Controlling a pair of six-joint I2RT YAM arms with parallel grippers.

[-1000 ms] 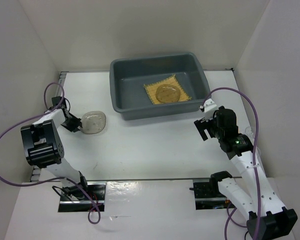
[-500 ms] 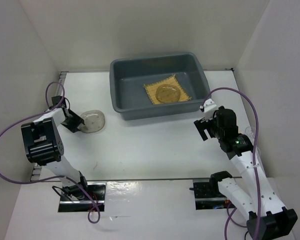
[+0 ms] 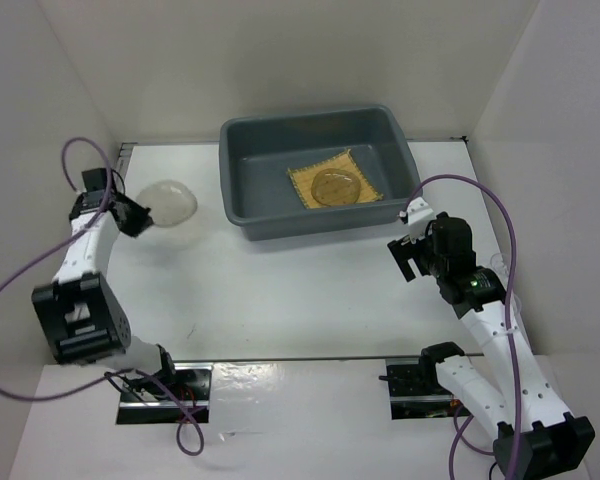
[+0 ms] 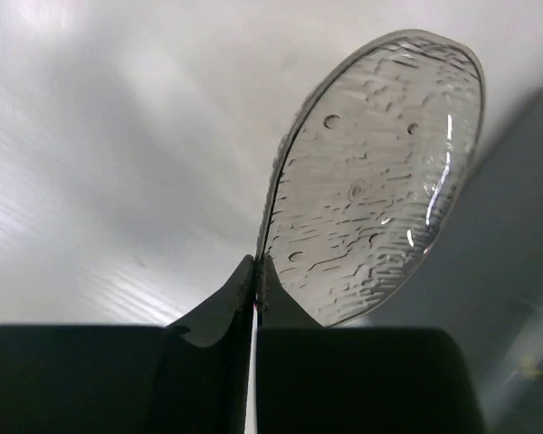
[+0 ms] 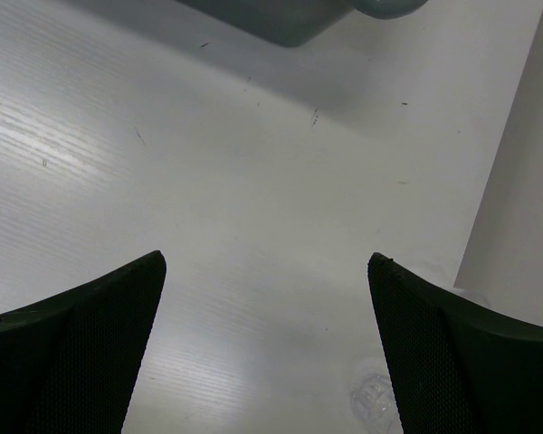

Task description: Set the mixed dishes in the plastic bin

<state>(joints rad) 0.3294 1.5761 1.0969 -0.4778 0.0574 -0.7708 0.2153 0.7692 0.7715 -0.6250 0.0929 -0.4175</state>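
The dark grey plastic bin (image 3: 242,215) stands at the back centre. In it lies the yellow-tan woven placemat (image 3: 365,180) with the round brownish plate (image 3: 333,186) on top. My left gripper (image 3: 140,215) is shut on the rim of a clear textured shallow dish (image 3: 170,203) and holds it above the table, left of the bin. The left wrist view shows the dish (image 4: 371,181) tilted on edge between the closed fingertips of the left gripper (image 4: 256,267). My right gripper (image 3: 408,257) is open and empty. A small clear cup (image 5: 376,395) rests on the table near it.
White walls close in the table on the left, back and right. The bin's wall shows at the right of the left wrist view (image 4: 525,226), and its corner shows at the top of the right wrist view (image 5: 281,18). The cup also shows faintly by the right arm (image 3: 500,266).
My left gripper has lifted the clear dish off the table and carried it back and slightly left. The right arm has not moved.
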